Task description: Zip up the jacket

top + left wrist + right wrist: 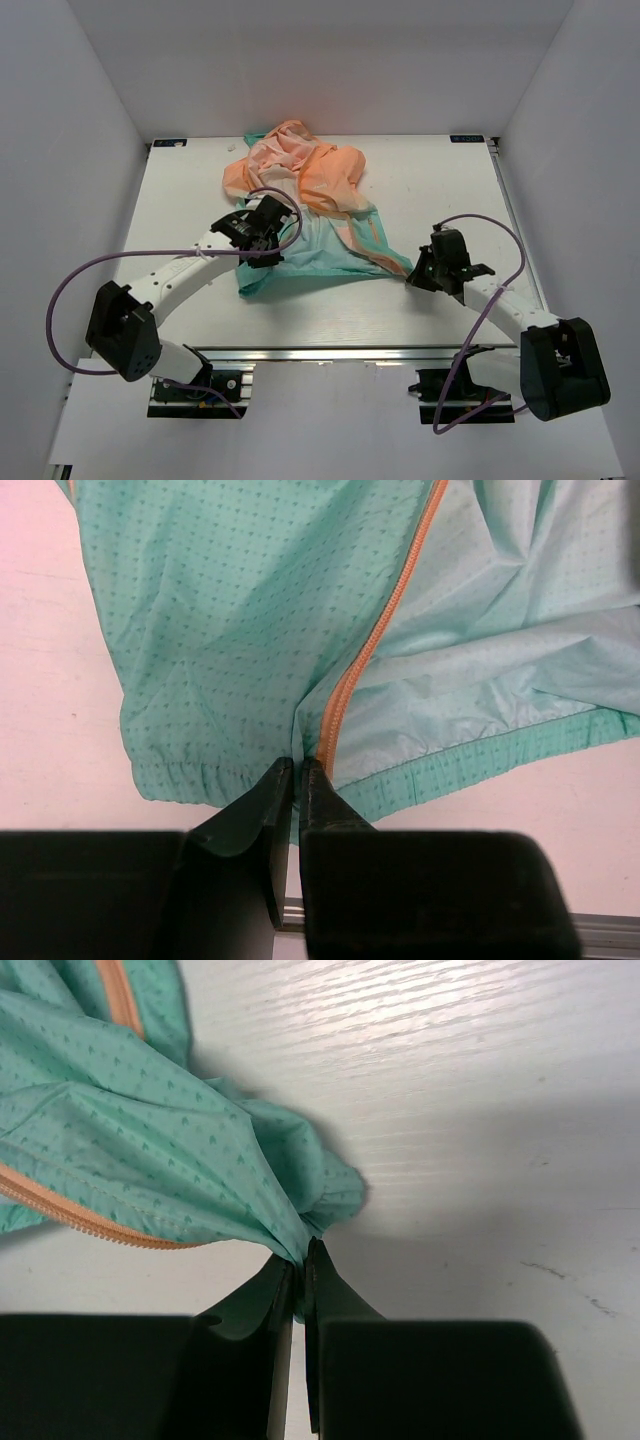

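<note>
The jacket [318, 200] lies crumpled mid-table, its peach hood and upper part at the back and its teal lower part toward the arms. My left gripper [266, 240] sits on the teal part's left side. In the left wrist view this gripper [297, 766] is shut on the teal hem [180, 777], right at the lower end of the orange zipper [375, 640]. My right gripper [414, 277] holds the jacket's near right corner. In the right wrist view it [302, 1252] is shut on bunched teal fabric [160, 1150], and a loose orange zipper edge [90, 1226] runs to the left.
The white table [440, 190] is enclosed by white walls at the back and both sides. An aluminium rail [330, 352] runs along its near edge. Purple cables [70, 290] loop from both arms.
</note>
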Robot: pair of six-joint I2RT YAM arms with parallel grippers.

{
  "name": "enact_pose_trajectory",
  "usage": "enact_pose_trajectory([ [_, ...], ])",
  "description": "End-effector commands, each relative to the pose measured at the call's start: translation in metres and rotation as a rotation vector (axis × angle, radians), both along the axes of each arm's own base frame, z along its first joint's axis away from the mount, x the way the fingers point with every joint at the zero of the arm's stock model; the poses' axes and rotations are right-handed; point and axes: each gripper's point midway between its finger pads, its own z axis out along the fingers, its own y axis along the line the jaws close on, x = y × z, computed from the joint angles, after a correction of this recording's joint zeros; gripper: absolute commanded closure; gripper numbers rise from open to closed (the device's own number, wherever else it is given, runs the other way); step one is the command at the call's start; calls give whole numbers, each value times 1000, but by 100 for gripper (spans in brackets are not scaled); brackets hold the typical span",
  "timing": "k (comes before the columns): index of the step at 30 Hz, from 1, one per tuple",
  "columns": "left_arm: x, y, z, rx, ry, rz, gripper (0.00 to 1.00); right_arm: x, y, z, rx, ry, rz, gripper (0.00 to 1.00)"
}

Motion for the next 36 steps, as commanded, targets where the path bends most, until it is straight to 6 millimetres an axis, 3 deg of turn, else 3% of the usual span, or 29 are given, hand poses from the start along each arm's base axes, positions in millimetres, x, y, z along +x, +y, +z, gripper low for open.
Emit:
enact_pose_trajectory([
  [1,-2,7,3,-9,-11,8,94,3,-13,0,-38,-8,-24,100],
  [13,-5,12,-8,-20,17,20,93,4,-26,-2,-49,10,-65,100],
  [20,-7,0,-16,-76,35,-27,100,4,-25,-2,-43,8,-56,100],
  [24,-8,12,-9,-41,24,3,100,2,-30,-6,-64,30,-72,100],
  [26,-8,14,-3,-51,15,11,86,0,-34,-10,-79,52,-82,100],
  [30,-6,13,7,-81,-29,4,71,0,-32,-9,-66,46,-78,100],
  [34,-9,1,-7,-124,9,-37,74,1,-29,-6,-50,35,-61,100],
  [36,-10,-1,-14,-123,32,-44,80,0,-29,-7,-48,37,-61,100],
])
